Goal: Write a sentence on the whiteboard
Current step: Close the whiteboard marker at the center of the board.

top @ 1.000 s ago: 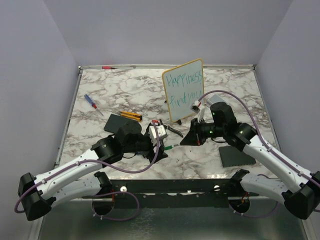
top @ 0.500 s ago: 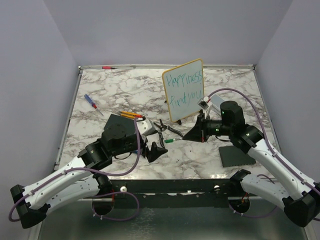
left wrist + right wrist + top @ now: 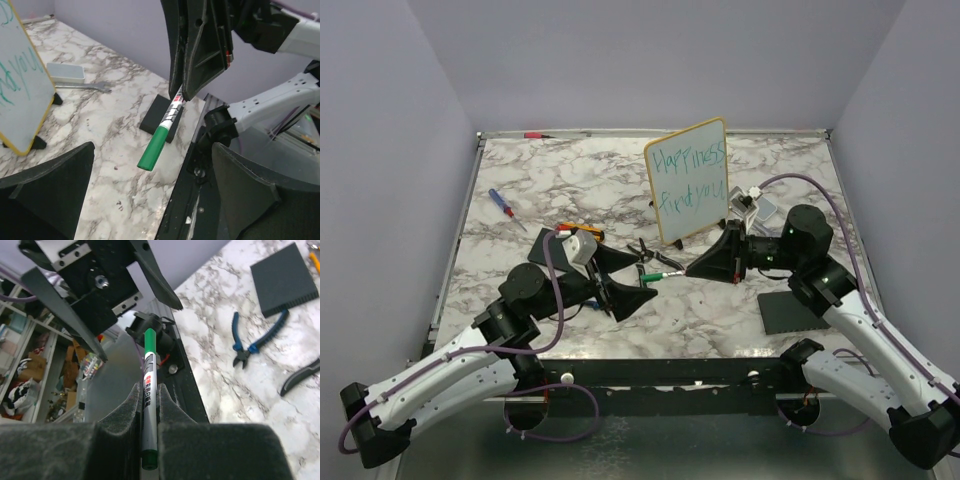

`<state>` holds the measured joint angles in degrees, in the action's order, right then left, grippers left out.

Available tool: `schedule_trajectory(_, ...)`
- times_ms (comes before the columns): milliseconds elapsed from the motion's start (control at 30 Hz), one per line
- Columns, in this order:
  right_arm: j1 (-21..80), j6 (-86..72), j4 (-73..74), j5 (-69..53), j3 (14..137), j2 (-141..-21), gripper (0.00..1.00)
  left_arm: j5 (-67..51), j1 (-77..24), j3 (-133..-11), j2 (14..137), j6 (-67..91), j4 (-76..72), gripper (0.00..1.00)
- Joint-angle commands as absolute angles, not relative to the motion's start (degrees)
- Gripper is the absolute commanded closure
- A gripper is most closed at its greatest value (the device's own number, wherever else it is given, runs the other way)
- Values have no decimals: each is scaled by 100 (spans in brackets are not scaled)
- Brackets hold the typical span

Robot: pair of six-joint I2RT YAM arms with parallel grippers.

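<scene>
Pinching a green-capped marker [image 3: 161,134] by the barrel in the right gripper [image 3: 692,271], cap toward the left gripper [image 3: 646,279], spread wide around the tip without touching. Whiteboard [image 3: 712,140] upright just behind on the marble table [image 3: 520,170], carrying the teal sentence [image 3: 688,175].

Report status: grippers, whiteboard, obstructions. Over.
Left gripper open, facing marker. Right gripper shut on marker. Whiteboard upright, sentence on it. Pliers on table under the marker.
</scene>
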<state>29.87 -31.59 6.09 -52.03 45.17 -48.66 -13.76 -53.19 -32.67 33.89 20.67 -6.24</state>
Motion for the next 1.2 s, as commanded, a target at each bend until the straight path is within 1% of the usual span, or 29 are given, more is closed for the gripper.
schedule_trajectory(0, 2946, -3739, -477, -5772, 4387, -4839, 99, -1898, -5283, -3138, 3400, 2702, -1615, 1)
schedule_trajectory(33, 2951, -3796, -562, -5836, 4374, -4862, 99, -1976, -5284, -3145, 3430, 2745, -1648, 2)
schedule_trajectory(67, 2953, -3855, -671, -5900, 4350, -4888, 99, -2015, -5284, -3152, 3449, 2795, -1689, 5)
schedule_trajectory(133, 2945, -3920, -769, -5996, 4333, -4937, 99, -2056, -5282, -3171, 3458, 2869, -1762, 20)
schedule_trajectory(167, 2948, -3957, -839, -6050, 4323, -4951, 100, -2052, -5287, -3185, 3456, 2880, -1786, 25)
schedule_trajectory(200, 2949, -3982, -884, -6088, 4310, -4971, 100, -2030, -5283, -3186, 3456, 2887, -1792, 28)
schedule_trajectory(267, 2943, -4050, -990, -6187, 4291, -4976, 99, -1989, -5276, -3190, 3479, 2890, -1785, 31)
schedule_trajectory(367, 2948, -4065, -977, -6198, 4298, -4969, 99, -2028, -5275, -3173, 3581, 2947, -1845, 45)
schedule_trajectory(400, 2944, -4047, -934, -6157, 4317, -4951, 99, -2061, -5274, -3173, 3607, 2971, -1865, 47)
schedule_trajectory(533, 2951, -3974, -860, -6063, 4371, -4925, 100, -2131, -5265, -3177, 3645, 3007, -1862, 45)
schedule_trajectory(700, 2945, -3913, -835, -5977, 4402, -4918, 99, -2172, -5256, -3134, 3647, 3069, -1864, 46)
schedule_trajectory(767, 2944, -3898, -822, -5972, 4426, -4920, 99, -2217, -5260, -3108, 3653, 3104, -1892, 51)
schedule_trajectory(833, 2944, -3887, -817, -5970, 4440, -4918, 99, -2228, -5260, -3075, 3646, 3140, -1942, 59)
schedule_trajectory(900, 2941, -3885, -809, -5976, 4460, -4920, 99, -2217, -5251, -3039, 3638, 3183, -2006, 64)
schedule_trajectory(1000, 2950, -3885, -800, -6000, 4465, -4923, 99, -2230, -5249, -3002, 3651, 3220, -2060, 66)
schedule_trajectory(1100, 2945, -3885, -799, -5995, 4471, -4915, 99, -2249, -5249, -2988, 3673, 3251, -2096, 64)
schedule_trajectory(1167, 2946, -3885, -800, -5993, 4478, -4911, 100, -2263, -5248, -2980, 3673, 3261, -2116, 65)
